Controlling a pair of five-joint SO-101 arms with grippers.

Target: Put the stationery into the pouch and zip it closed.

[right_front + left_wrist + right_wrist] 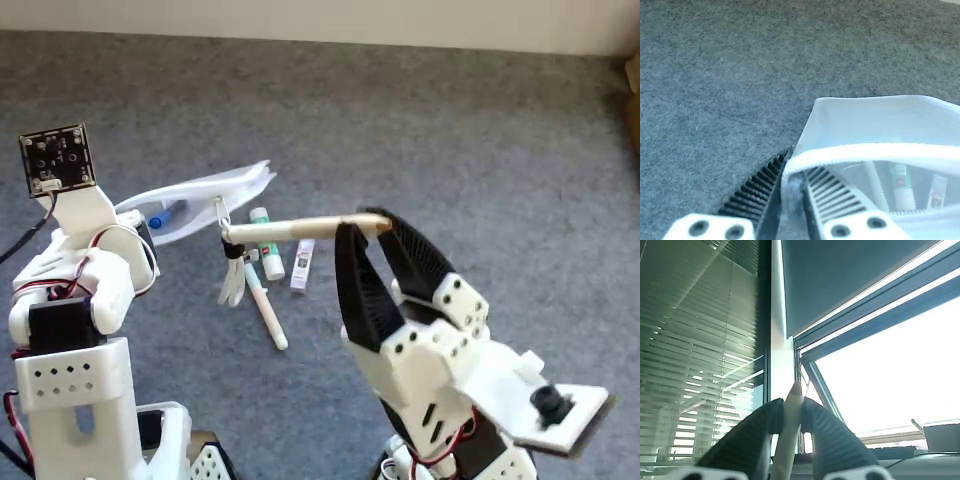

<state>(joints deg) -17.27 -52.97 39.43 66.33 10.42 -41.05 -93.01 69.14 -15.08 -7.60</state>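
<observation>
**A:** At the upper left of the high view, what have I got on the left arm?

**B:** The left gripper (792, 186); its jaws are pinched on the rim of the white mesh pouch (215, 190), a blue item (163, 216) inside it.

**A:** And lower right?

**B:** My right gripper (362, 222), jaws closed on a beige pencil (300, 228) held level, its far end at the pouch's mouth. Below the pencil, a green-labelled tube (267, 246), a small white stick (302, 266) and a cream pen (266, 312) lie on the grey table (450, 120).
</observation>
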